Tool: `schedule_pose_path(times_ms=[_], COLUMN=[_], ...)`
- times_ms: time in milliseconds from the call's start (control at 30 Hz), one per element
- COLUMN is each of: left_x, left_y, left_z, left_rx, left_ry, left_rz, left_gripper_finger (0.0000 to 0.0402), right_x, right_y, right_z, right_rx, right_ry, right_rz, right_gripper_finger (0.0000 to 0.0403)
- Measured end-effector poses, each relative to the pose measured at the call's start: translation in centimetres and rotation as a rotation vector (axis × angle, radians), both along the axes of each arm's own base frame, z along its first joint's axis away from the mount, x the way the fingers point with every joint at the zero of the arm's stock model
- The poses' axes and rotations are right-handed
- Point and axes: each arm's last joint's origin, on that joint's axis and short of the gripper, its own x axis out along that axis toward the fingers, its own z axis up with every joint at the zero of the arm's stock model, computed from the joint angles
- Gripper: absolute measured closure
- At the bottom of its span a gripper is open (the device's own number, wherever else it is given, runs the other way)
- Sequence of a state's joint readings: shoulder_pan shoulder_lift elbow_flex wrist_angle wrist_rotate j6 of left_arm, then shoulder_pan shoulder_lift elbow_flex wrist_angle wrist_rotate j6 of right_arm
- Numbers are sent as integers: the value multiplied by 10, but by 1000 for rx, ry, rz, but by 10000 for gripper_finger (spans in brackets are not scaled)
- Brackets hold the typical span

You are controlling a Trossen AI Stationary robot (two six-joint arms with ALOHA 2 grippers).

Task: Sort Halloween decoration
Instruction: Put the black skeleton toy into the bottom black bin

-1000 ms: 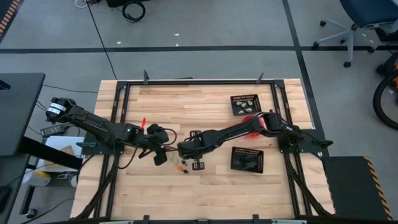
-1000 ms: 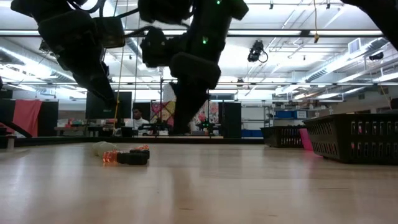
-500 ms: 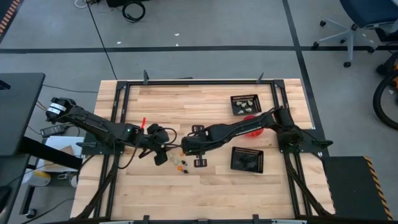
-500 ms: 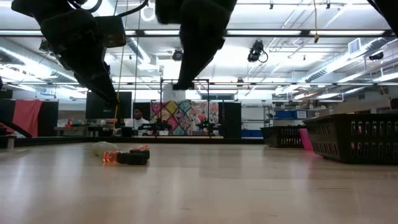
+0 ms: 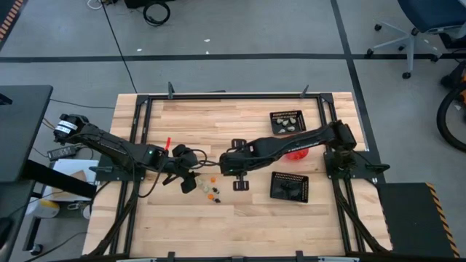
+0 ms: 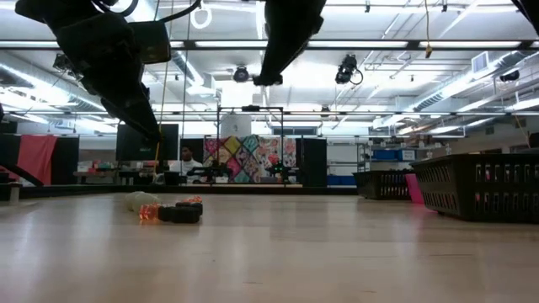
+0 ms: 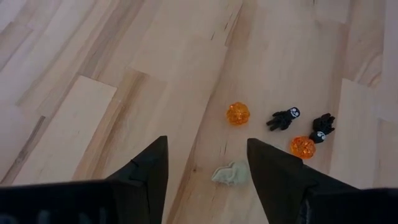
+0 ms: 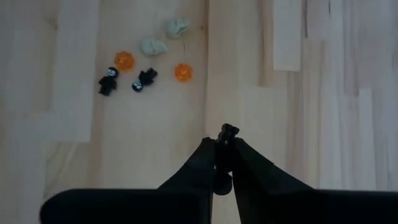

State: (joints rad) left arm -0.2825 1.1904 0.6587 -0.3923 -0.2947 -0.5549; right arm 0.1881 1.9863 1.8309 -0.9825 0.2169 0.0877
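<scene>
Two black mesh trays stand on the right of the table (image 5: 182, 225): the far tray (image 5: 286, 121) holds pale cream pieces, the near tray (image 5: 289, 185) dark ones. A pink-red bowl (image 5: 295, 151) lies between them, partly hidden by the right arm. The loose trinkets (image 5: 212, 192), orange, black and cream, are scattered mid-table. The right gripper (image 8: 225, 140) is raised just beside them, pinched on a tiny black figure (image 8: 229, 131). The left gripper (image 7: 207, 163) is poised beside them, fingers apart.
</scene>
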Motion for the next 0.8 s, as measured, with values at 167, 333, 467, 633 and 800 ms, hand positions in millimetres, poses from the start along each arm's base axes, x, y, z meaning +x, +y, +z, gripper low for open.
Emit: schedule_pose_path(times_ms=[167,333,467,633,800], left_x=[0,0,0,0,0], left_y=[0,0,0,0,0], left_z=[0,0,0,0,0], left_rx=[0,0,0,0,-1], left_ry=[0,0,0,0,-1], left_rz=[0,0,0,0,1], left_gripper_finger=[209,209,209,209,209], right_x=[-8,-18,-27,-39,-54], right_y=[4,5,4,5,7], right_z=[12,24,34,42,45], right_rx=[7,-27,-26,-24,-29], right_ry=[-21,-28,-25,-1,91], right_rz=[6,-11,-30,-37,-68], right_gripper_finger=[360,360,360,360,360])
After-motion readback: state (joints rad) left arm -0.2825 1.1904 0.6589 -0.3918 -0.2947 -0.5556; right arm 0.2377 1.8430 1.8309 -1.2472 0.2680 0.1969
